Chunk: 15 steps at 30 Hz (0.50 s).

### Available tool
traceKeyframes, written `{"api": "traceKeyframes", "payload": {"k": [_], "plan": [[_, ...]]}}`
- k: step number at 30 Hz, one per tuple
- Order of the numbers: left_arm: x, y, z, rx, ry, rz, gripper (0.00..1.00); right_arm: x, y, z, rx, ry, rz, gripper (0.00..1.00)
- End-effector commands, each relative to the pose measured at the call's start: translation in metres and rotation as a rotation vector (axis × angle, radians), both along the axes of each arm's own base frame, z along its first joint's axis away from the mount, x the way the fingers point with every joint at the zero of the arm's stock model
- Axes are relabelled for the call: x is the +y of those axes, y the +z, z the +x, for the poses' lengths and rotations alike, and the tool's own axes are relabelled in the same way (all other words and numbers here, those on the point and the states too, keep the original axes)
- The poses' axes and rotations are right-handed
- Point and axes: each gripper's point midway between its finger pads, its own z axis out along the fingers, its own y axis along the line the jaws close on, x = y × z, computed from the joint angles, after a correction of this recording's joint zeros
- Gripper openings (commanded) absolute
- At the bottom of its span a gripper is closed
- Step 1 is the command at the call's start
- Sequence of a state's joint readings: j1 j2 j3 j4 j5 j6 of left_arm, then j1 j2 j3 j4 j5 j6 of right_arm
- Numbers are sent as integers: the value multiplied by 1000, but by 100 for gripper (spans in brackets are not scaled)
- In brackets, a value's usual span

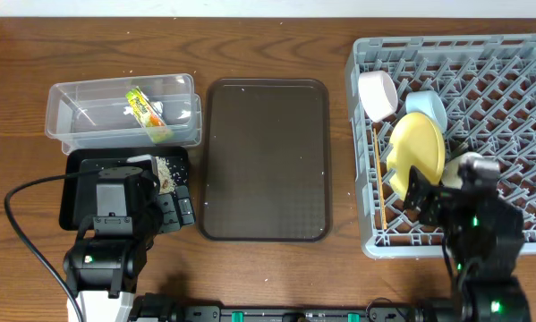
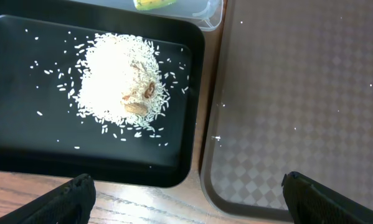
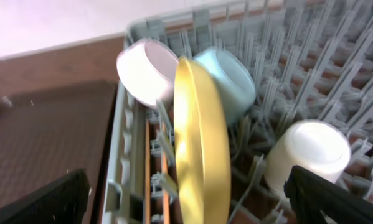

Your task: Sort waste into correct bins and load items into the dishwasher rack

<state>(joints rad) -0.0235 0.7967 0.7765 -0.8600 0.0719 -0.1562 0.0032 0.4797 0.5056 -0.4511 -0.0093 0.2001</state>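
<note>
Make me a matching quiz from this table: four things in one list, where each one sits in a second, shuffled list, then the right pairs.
Things:
1. snack wrapper
2. rice scraps
3. yellow plate
4. chopsticks

Places:
A. standing on edge in the grey rack
B. heaped in the black tray
C. lying flat at the rack's edge, beside the plate
D. inside the clear tub

Pairs: 1-D, 2-B, 3-A, 4-C

The left arm (image 1: 115, 204) hides much of the black tray (image 1: 70, 192).
</note>
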Motion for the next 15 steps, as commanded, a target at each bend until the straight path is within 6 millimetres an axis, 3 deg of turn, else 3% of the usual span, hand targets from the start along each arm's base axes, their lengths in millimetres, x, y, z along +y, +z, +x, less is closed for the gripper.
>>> {"api": "traceKeyframes", "payload": {"k": [1,10,15], "plan": [[1,0,0,-1,-2,7,98,-1,-9,-8,-61,2,-31,99],[1,0,0,-1,-2,7,98,-1,-17,-17,-304,7,-59,99],[1,0,0,-1,-2,7,98,-1,-20,-12,-377,20,-121,99]]}}
